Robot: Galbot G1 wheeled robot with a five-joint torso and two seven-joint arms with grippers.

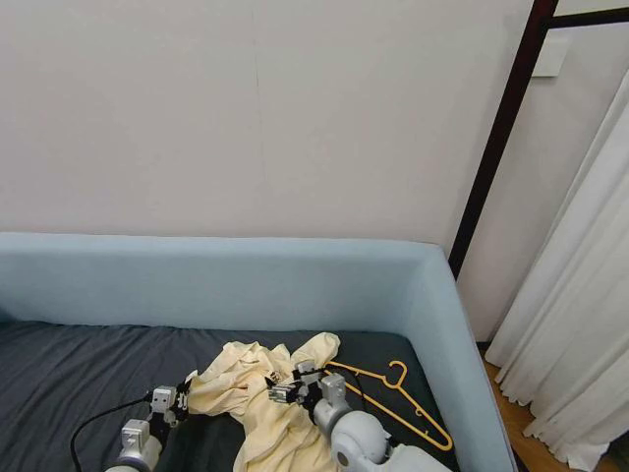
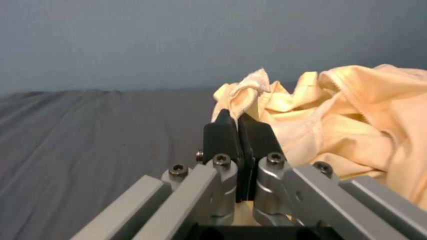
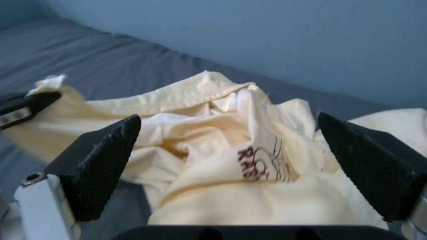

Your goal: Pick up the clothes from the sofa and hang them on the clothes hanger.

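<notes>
The sofa (image 1: 246, 285) has a pale blue back and right arm, and its dark seat lies bare to the left. A cream shirt (image 1: 265, 403) is bunched near the right end, with an orange hanger (image 1: 395, 385) just beside it. The left gripper (image 2: 237, 117) pinches the shirt's edge. The right gripper (image 3: 228, 120) hangs spread above the shirt. Dark red print (image 3: 257, 162) begins "RA"; the rest is unreadable.

Dark red printed lettering (image 3: 259, 162) is recorded on the pale yellow garment (image 3: 220, 195), which lies toward the right end of the sofa seat (image 1: 59, 379). Only the opening letters "RA" are legible; the remainder is obscured by folds.
</notes>
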